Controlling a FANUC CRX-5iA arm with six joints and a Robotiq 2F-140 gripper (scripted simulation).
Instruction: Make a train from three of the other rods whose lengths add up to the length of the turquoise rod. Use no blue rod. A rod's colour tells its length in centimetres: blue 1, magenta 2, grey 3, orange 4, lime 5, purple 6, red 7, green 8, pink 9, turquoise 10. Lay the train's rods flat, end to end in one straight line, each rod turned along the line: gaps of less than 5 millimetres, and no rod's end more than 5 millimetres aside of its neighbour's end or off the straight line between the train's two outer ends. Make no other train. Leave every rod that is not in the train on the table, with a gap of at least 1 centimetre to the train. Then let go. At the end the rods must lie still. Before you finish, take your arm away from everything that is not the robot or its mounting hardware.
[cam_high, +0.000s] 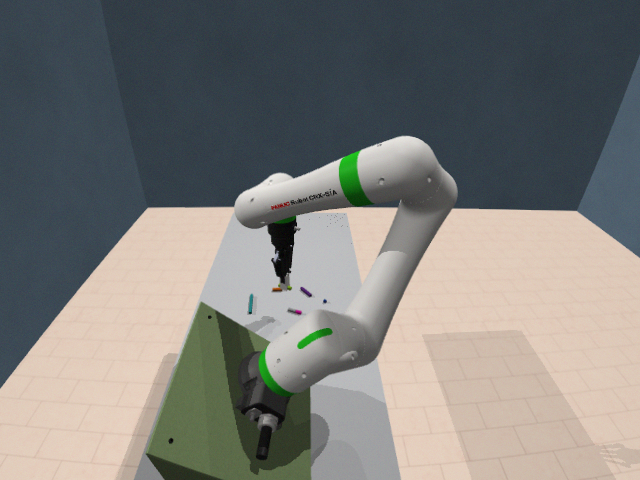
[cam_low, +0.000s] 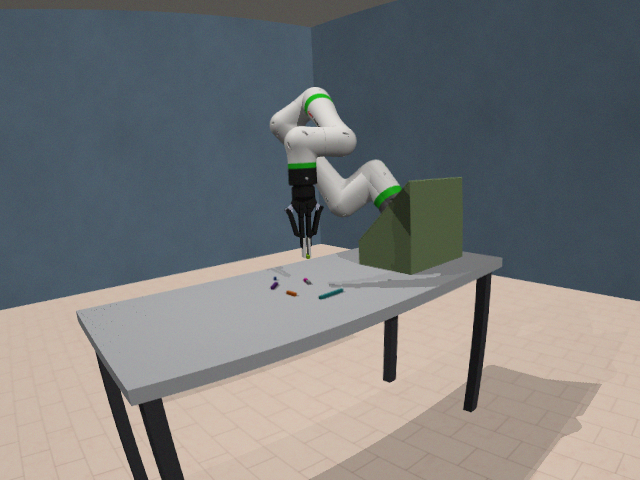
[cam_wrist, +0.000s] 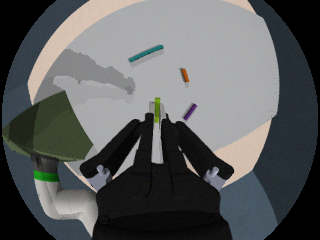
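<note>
My gripper (cam_high: 284, 282) (cam_low: 307, 252) (cam_wrist: 156, 109) is shut on the lime rod (cam_high: 289, 288) (cam_low: 308, 256) (cam_wrist: 157, 102) and holds it level, well above the table. The grey rod (cam_high: 291, 310) (cam_low: 309, 283) and the magenta rod (cam_high: 298, 312) (cam_low: 305, 280) lie end to end; no gap between them can be made out. The wrist view does not show these two. The turquoise rod (cam_high: 250, 303) (cam_low: 330, 293) (cam_wrist: 146, 53) lies apart from them, nearer one long table edge.
The orange rod (cam_high: 277, 289) (cam_low: 291, 293) (cam_wrist: 185, 75), purple rod (cam_high: 306, 291) (cam_low: 274, 285) (cam_wrist: 190, 111) and small blue rod (cam_high: 324, 301) (cam_low: 275, 278) lie separately on the table (cam_high: 248, 248) (cam_low: 180, 330). The green arm mount (cam_high: 191, 382) (cam_low: 436, 227) stands at one end.
</note>
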